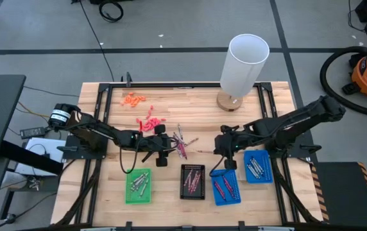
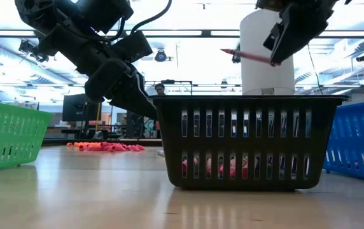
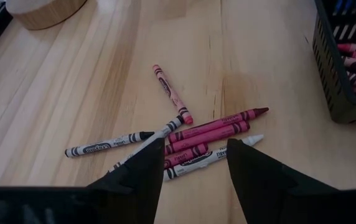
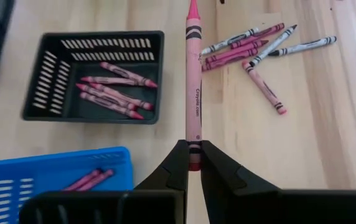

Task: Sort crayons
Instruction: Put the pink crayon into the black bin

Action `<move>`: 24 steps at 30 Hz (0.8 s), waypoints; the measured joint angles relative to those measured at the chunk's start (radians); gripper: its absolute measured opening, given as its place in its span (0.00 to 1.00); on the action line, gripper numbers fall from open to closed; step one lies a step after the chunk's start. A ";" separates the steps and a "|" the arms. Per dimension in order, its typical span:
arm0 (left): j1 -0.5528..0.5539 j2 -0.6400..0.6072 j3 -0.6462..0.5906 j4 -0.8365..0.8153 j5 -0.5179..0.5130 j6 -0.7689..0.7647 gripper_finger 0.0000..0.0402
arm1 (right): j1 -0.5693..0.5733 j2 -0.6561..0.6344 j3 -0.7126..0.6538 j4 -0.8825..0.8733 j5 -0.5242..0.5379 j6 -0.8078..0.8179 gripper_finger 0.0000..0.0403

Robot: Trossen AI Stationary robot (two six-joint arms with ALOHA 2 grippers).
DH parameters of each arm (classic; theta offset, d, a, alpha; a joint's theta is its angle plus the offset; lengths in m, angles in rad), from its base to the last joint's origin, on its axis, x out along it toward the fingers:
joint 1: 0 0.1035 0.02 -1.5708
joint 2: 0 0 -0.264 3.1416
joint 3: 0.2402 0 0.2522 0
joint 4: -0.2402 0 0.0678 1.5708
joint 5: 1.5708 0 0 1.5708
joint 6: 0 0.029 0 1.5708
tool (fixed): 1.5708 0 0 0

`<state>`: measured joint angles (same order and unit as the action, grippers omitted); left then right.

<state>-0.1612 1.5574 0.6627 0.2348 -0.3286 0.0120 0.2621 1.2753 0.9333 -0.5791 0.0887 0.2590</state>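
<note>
A pink crayon (image 4: 193, 87) is being gripped at one end by the right gripper (image 4: 193, 163), whose fingers are pressed against it from both sides; the crayon is being held clear of the table (image 1: 190, 102), beside the black tray (image 4: 94, 78). In the low view, the same crayon (image 2: 249, 56) is being carried high above the black tray (image 2: 245, 143), slightly tilted.

The left gripper (image 3: 193, 165) is being held low over a loose cluster of crayons (image 3: 209, 134) on the bare wood, its fingers spread apart with nothing between them. The cluster is being formed by several dark maroon and silvery-grey crayons lying touching or crossing, with one pink crayon (image 3: 172, 93) just beside them.

Several pink and maroon crayons (image 4: 112, 90) are being contained in the black tray. A few more are lying in the near blue tray (image 1: 225, 187), grey ones in the far blue tray (image 1: 258, 168), and others in the green tray (image 1: 138, 186).

A white cylinder (image 1: 243, 64) on a wooden base is standing near the far edge of the table, and scattered orange pieces (image 1: 142, 112) are lying toward the left.
</note>
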 joint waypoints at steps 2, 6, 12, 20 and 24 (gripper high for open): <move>0.000 0.000 0.000 0.000 0.000 -0.002 0.46 | 0.013 -0.014 0.000 -0.010 -0.001 0.033 0.08; 0.000 0.000 0.000 0.000 0.000 -0.001 0.46 | 0.046 -0.030 0.000 -0.023 -0.008 0.130 0.09; 0.000 0.000 0.000 0.000 0.000 -0.001 0.46 | 0.102 -0.013 0.000 -0.011 -0.009 0.194 0.09; 0.000 0.000 0.000 0.008 0.000 0.001 0.46 | 0.145 0.080 -0.014 0.218 0.023 0.015 0.09; 0.000 0.000 0.000 0.009 0.000 0.004 0.46 | 0.145 0.172 -0.014 0.331 -0.003 -0.056 0.09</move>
<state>-0.1612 1.5574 0.6628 0.2436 -0.3286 0.0158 0.4068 1.4477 0.9192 -0.2484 0.0853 0.2035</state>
